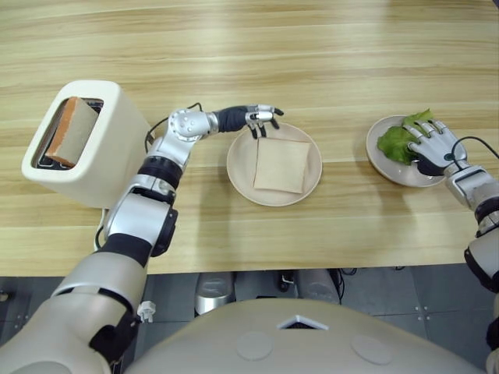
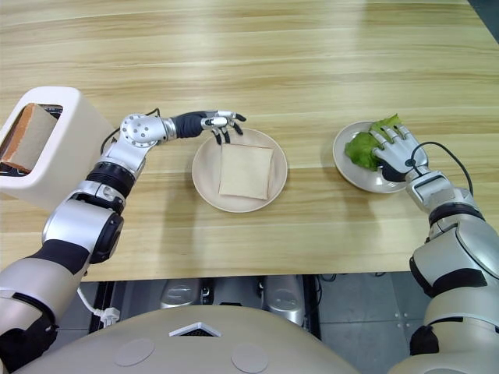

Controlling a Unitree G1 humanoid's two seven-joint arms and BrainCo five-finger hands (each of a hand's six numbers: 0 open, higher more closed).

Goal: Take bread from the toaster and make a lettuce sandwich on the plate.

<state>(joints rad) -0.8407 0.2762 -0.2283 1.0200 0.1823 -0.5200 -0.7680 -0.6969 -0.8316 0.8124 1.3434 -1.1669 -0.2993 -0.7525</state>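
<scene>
The bread slice [image 1: 282, 165] lies flat in the middle of the plate [image 1: 240, 168], not quite square to it. The left hand [image 1: 262, 119] hangs over the plate's far left rim, right at the slice's far left corner. It is open and does not grip that corner.

If it should catch the corner, pulling the arm away could drag the slice askew or off the plate. It could also push the plate across the table [image 1: 312, 47].

To the right of the plate, well apart from it, a smaller dish [image 1: 388, 168] holds the lettuce [image 1: 396, 140]. The right hand [image 1: 435, 144] lies spread on the leaf, released rather than clenched. The leaf is thin and crumpled. A loose close may catch only an edge, so the leaf could tear or drop on the way to the plate. A downward press may tip the shallow dish.

To the left of the plate, past the left arm, the toaster [image 1: 117, 132] has a second slice [image 1: 72, 128] standing high and tilted in its slot. A sideways pull on this slice could shift the light toaster.
</scene>
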